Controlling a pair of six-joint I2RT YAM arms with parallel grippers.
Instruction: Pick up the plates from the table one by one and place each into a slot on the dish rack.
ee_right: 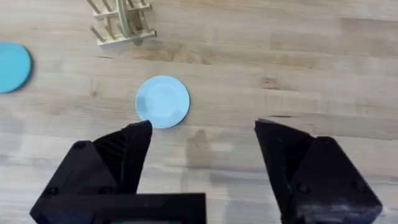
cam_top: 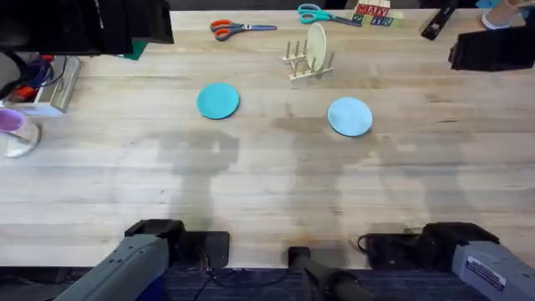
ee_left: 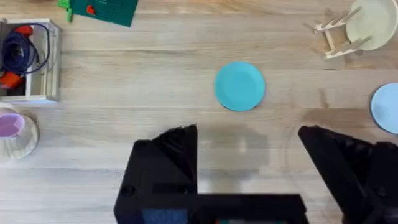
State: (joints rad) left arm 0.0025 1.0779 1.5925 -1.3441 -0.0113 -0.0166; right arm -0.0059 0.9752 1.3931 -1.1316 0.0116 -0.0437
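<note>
Teal plate [ee_left: 240,86], cream plate [ee_left: 373,23] racked, overhead scissors [cam_top: 241,28]

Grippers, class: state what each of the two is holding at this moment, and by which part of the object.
Nothing is held. The left gripper and right gripper are both open and empty; the teal plate and pale blue plate lie flat on the table.
</note>
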